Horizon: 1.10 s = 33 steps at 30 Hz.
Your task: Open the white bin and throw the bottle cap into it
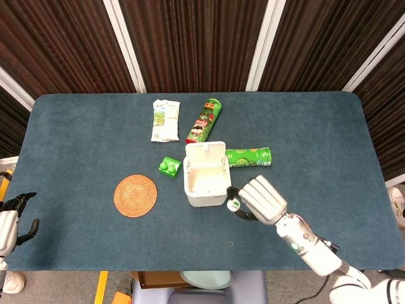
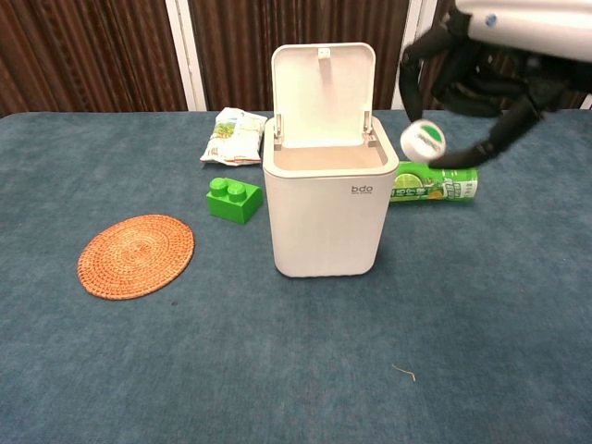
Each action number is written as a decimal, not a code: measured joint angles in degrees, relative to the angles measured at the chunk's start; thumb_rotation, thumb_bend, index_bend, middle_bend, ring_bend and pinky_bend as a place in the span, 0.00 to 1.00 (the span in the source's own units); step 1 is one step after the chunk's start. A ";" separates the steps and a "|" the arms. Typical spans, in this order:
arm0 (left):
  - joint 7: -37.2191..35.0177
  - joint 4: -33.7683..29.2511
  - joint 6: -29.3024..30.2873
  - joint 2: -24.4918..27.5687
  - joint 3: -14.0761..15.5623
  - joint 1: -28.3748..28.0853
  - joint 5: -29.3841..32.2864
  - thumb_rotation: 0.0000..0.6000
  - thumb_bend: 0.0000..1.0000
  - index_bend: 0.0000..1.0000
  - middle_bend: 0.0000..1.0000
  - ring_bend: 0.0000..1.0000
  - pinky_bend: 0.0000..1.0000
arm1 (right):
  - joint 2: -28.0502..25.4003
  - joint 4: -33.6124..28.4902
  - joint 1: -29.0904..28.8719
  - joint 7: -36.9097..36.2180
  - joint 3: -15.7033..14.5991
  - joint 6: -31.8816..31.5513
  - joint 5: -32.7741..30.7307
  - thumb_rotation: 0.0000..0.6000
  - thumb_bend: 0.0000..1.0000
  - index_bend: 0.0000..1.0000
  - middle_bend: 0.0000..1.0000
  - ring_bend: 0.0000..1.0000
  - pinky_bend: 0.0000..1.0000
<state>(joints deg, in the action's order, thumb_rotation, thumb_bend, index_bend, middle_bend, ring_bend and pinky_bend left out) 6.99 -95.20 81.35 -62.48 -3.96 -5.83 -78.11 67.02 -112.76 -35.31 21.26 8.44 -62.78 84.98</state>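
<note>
The white bin stands mid-table with its lid swung up and open. My right hand hovers in the air just right of the bin's rim and pinches the white bottle cap with green lettering between its fingertips. The cap hangs at about rim height, a little to the right of the opening. My left hand sits off the table's left front corner, fingers apart, holding nothing.
A green brick and a round woven coaster lie left of the bin. A green tube can lies right behind it, beyond my right hand. A snack bag and a second can lie further back.
</note>
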 measured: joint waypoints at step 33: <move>0.44 0.04 -0.09 0.05 0.11 -0.07 0.23 1.00 0.43 0.21 0.23 0.26 0.40 | 13.65 17.06 -8.18 -0.24 5.86 -1.09 -7.20 1.00 0.09 0.36 0.96 0.96 0.90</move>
<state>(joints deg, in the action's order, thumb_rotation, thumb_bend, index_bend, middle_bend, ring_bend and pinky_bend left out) 7.42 -95.16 81.26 -62.43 -3.84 -5.90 -77.88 80.68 -95.70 -43.48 21.02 14.30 -63.86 77.78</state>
